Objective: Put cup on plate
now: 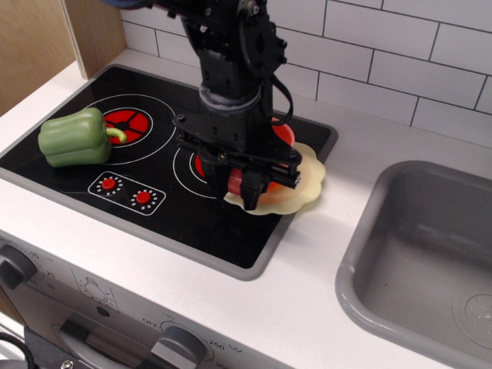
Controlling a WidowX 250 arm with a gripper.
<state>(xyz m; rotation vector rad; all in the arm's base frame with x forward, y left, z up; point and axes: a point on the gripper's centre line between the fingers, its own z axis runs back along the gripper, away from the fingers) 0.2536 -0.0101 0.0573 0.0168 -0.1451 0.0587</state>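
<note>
red-orange cup [280, 136], pale yellow plate [306, 184], green pepper [74, 138], blk hob [92, 204]

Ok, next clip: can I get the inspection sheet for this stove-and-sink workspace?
Surface: black toy stovetop set in a white counter.
Job's things: red-orange cup at the end effector, over the near-left part of the pale yellow plate, which overhangs the hob's right edge.
Clutter: green pepper on the left burner.
Grippers: end effector around the cup; closure unclear.
Cables: black cable along the arm.
Surroundings: grey sink, white tiled wall, knobs below.
</note>
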